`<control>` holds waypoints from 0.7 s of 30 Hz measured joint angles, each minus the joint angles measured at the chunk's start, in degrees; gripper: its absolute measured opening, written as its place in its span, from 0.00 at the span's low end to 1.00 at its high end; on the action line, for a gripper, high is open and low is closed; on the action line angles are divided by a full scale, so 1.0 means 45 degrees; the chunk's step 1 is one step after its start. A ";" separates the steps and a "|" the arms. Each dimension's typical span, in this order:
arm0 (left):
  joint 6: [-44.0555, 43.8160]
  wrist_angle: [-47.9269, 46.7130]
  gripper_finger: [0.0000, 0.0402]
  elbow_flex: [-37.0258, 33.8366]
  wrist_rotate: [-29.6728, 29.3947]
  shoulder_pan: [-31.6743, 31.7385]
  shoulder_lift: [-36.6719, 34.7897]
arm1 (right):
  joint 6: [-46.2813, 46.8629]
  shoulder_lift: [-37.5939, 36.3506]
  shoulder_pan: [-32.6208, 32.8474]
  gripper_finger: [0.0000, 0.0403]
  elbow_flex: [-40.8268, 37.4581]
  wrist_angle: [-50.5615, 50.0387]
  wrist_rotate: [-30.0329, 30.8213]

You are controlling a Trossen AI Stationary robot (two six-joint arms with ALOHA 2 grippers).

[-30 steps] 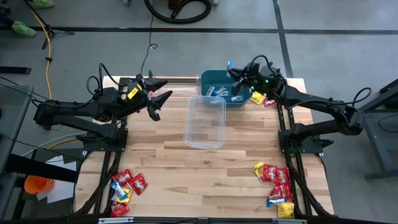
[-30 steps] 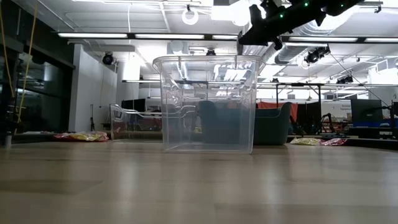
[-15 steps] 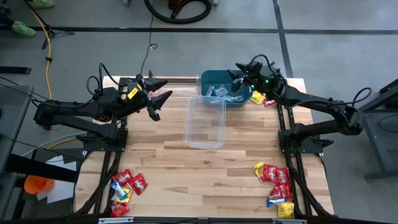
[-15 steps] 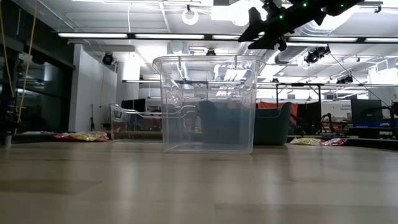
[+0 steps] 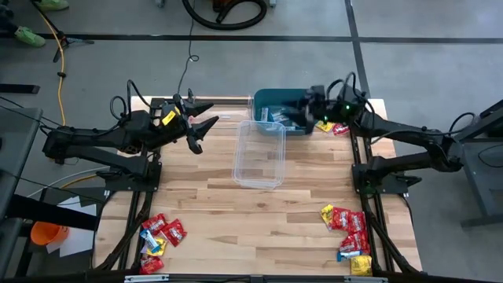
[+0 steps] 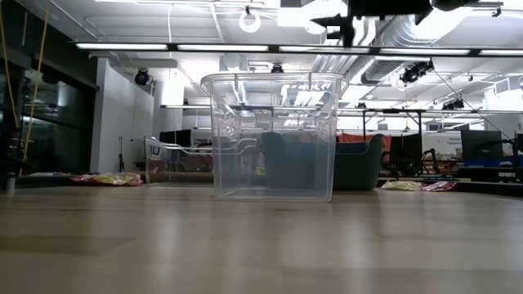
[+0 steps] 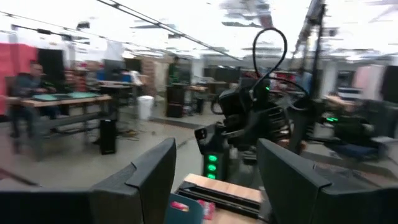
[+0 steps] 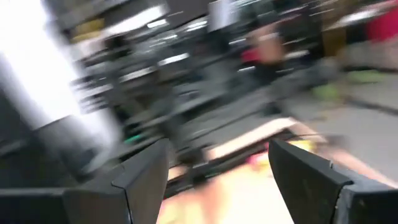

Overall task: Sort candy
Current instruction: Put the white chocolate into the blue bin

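You have the right gripper (image 5: 302, 116) open and empty above the teal plastic bin (image 5: 267, 101) of light blue wrapped candy (image 5: 271, 115), the left gripper (image 5: 200, 118) likewise open, holding nothing.

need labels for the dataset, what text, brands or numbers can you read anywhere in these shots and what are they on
None can be read.
Candy wrappers, left pile and right pile: any print is too small to read.
Yellow tag on the left gripper: too small to read.
Teal bin and clear tub: no lettering shows.
Room behind the table in the low and wrist views: no legible sign.
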 joint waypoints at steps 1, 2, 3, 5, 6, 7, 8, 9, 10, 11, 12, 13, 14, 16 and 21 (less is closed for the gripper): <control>0.0000 -0.0102 0.53 0.0000 0.0345 -0.0002 0.0000 | -0.0063 -0.0002 0.0422 0.66 0.0000 0.0120 -0.0457; -0.0011 -0.0227 0.53 0.0000 0.0724 -0.0005 0.0000 | -0.0226 -0.0007 0.0873 0.66 0.0000 0.0161 -0.0733; -0.0104 -0.0363 0.53 0.0000 0.1144 -0.0005 0.0000 | -0.0511 -0.0010 0.1352 0.66 0.0000 0.0148 -0.0803; -0.0544 -0.0696 0.53 0.0000 0.2031 -0.0004 0.0000 | -0.1382 -0.0005 0.2245 0.66 0.0000 0.0047 -0.0755; -0.0848 -0.0889 0.53 0.0000 0.2412 0.0024 0.0021 | -0.1882 -0.0005 0.2641 0.66 0.0000 0.0039 -0.0594; -0.1193 -0.1125 0.53 0.0000 0.2768 0.0087 0.0058 | -0.2344 -0.0005 0.2973 0.66 0.0000 0.0042 -0.0363; -0.1543 -0.1460 0.53 0.0000 0.3103 0.0144 0.0078 | -0.2711 -0.0005 0.3270 0.66 0.0000 0.0044 0.0060; -0.1946 -0.1823 0.53 0.0000 0.3432 0.0220 0.0095 | -0.3047 -0.0005 0.3499 0.66 0.0000 0.0035 0.0538; -0.2371 -0.2056 0.53 0.0000 0.3648 0.0310 0.0126 | -0.3342 -0.0005 0.3676 0.66 0.0000 0.0030 0.1007; -0.2809 -0.2186 0.53 0.0000 0.3809 0.0423 0.0188 | -0.3633 -0.0005 0.3788 0.66 0.0000 0.0025 0.1452; -0.3195 -0.2345 0.53 0.0000 0.3961 0.0514 0.0221 | -0.3887 -0.0005 0.3852 0.66 0.0000 0.0028 0.1847; -0.3489 -0.2538 0.53 -0.0002 0.4068 0.0607 0.0235 | -0.4050 -0.0005 0.3862 0.66 0.0000 0.0025 0.2176; -0.3668 -0.2566 0.53 -0.0005 0.4177 0.0707 0.0250 | -0.4116 -0.0005 0.3850 0.66 0.0000 0.0025 0.2421; -0.3761 -0.2413 0.53 0.0000 0.4228 0.0835 0.0301 | -0.4097 -0.0005 0.3738 0.66 0.0000 0.0025 0.2546; -0.3828 -0.2458 0.53 0.0000 0.4552 0.0845 0.0316 | -0.3786 -0.0005 0.3580 0.66 0.0000 0.0026 0.2548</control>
